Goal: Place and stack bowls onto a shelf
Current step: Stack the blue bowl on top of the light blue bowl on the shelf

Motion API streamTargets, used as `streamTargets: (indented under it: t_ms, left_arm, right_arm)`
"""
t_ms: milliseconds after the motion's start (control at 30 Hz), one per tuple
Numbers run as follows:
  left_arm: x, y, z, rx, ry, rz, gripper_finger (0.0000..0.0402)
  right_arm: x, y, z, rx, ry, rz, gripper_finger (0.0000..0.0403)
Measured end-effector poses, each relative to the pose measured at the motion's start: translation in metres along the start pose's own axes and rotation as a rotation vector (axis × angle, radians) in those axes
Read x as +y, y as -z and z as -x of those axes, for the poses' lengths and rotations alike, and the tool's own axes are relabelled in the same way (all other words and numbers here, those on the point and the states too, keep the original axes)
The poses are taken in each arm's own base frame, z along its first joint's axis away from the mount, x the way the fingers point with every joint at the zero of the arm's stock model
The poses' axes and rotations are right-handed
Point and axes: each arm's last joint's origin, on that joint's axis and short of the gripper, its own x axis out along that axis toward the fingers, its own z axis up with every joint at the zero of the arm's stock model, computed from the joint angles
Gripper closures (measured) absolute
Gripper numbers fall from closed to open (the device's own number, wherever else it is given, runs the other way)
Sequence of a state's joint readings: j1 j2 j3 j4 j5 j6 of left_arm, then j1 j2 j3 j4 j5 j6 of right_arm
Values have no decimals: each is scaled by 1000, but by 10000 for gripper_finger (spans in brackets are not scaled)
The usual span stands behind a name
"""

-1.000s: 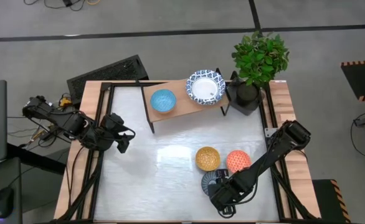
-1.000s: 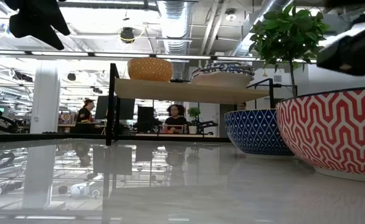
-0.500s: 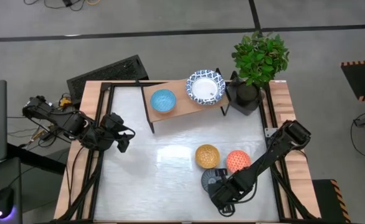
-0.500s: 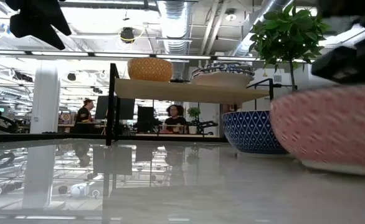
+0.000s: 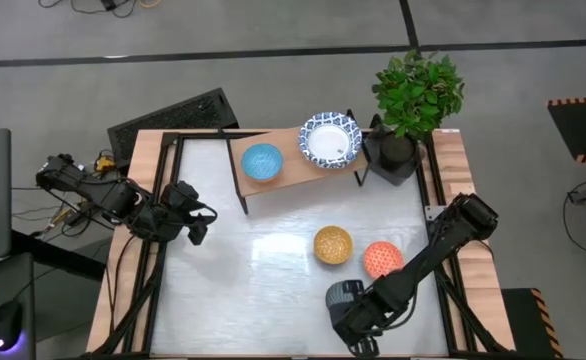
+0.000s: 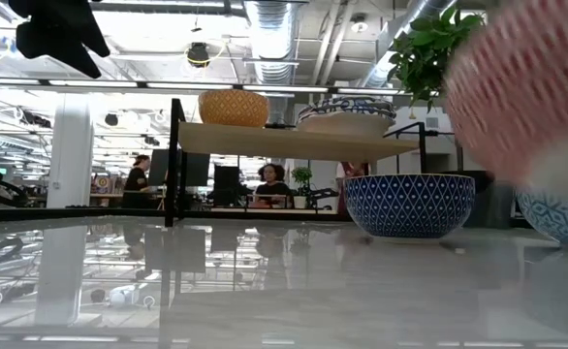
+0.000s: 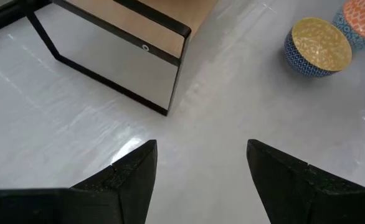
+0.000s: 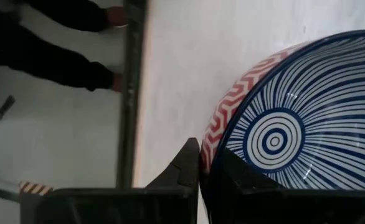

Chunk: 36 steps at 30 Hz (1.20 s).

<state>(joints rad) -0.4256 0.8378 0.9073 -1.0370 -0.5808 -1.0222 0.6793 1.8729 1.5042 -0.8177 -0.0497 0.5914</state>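
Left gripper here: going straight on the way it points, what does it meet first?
Most likely the bare table, in the gap between the shelf leg and the yellow-orange bowl, though depth is unclear. The left gripper is open; the right gripper grips the dark blue bowl.
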Motion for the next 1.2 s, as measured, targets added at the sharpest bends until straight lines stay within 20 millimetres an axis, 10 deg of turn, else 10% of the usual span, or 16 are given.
streamTargets:
  t_ms: [467,800,1200]
  left_arm:
    - [0,1,0,17,7,-36,169]
    - [0,0,0,-3,-6,-39,169]
    - [2,-2,0,-72,-49,-14,169]
  right_arm:
    - [-76,-80,119,-160,176,137,364]
    - [-175,-117,161,-368,345,192,364]
    - [-242,-134,201,-510,573,450,364]
